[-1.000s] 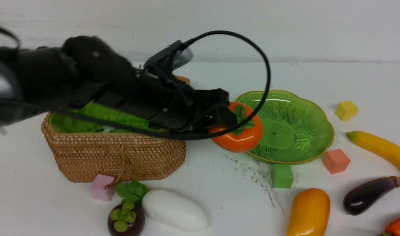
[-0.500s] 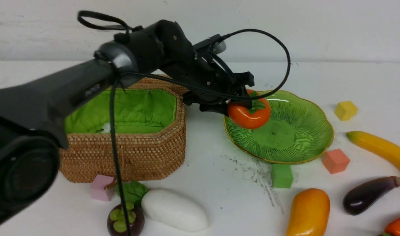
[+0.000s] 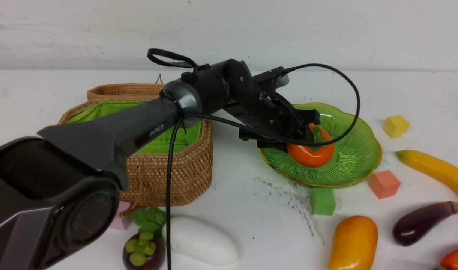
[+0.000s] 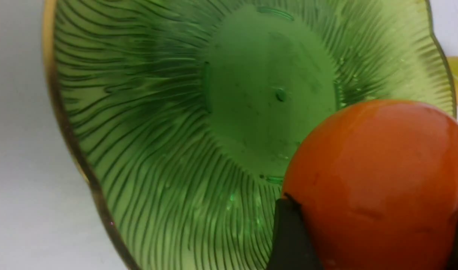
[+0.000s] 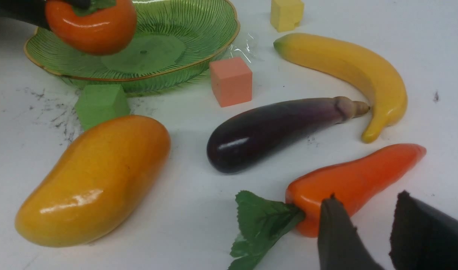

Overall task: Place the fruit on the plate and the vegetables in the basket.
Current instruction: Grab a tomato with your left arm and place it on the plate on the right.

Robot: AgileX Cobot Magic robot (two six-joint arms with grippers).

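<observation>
Your left gripper (image 3: 305,135) reaches in from the lower left of the front view and clamps the persimmon (image 3: 310,154), a dark finger (image 4: 289,236) on each side of it in the left wrist view. The persimmon sits low over the left half of the plate (image 3: 354,150), right of centre in the frame; whether it touches the glass you cannot tell. The basket (image 3: 165,172) stands left of centre with its lid (image 3: 123,91) tipped back and the green lining exposed. Along the bottom edge, the mangosteen (image 3: 143,251) lies against the radish (image 3: 204,240), in front of the basket. At lower right you have the mango (image 3: 352,243), then the eggplant (image 3: 420,223), with the pepper (image 3: 455,258) cut off in the corner and the banana (image 3: 435,168) at the right edge. Your right gripper (image 5: 365,197) shows only in the right wrist view, at the bottom right, its fingers parted and holding nothing, held well above the table.
</observation>
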